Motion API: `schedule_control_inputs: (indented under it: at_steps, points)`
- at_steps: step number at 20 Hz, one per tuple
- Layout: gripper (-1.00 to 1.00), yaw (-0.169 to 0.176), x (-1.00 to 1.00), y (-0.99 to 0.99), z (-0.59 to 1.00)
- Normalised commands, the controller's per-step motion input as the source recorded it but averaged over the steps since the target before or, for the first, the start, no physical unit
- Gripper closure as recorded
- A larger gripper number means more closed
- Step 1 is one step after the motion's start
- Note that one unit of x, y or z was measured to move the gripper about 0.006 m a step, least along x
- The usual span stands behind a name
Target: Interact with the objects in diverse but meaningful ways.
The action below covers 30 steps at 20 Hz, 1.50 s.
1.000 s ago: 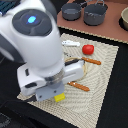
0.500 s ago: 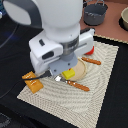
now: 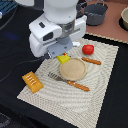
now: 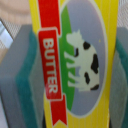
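butter packet [image 4: 75, 60] yellow, in jaws | tomato [image 3: 88, 49] | orange loaf [image 3: 32, 81]

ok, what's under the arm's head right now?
A yellow butter packet pokes out beside the tan plate. The wrist view shows the packet close up between grey-teal pads. The fingers are hidden in the exterior view.

Below my fingers: tan plate [image 3: 73, 69], fork [image 3: 56, 77] just beside.
Exterior view's right: tomato ball [image 3: 88, 49].
Exterior view's left: orange block [image 3: 32, 82]; bare mat [image 3: 65, 100] between.
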Motion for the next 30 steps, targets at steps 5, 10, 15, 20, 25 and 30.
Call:
schedule_control_inputs:
  at_steps: [5,10,15,20,25,30]
  points:
    - [1.00,-0.002,-0.87,0.10,-0.38]
    - [1.00,0.000,-0.62,0.01,-0.54]
    - [1.00,-0.003,-0.35,-0.02,-0.44]
    - [1.00,-0.006,-0.17,-0.05,-0.27]
    - [-1.00,-0.001,-0.04,0.00,-0.06]
    - [-1.00,0.000,0.00,0.01,-0.01]
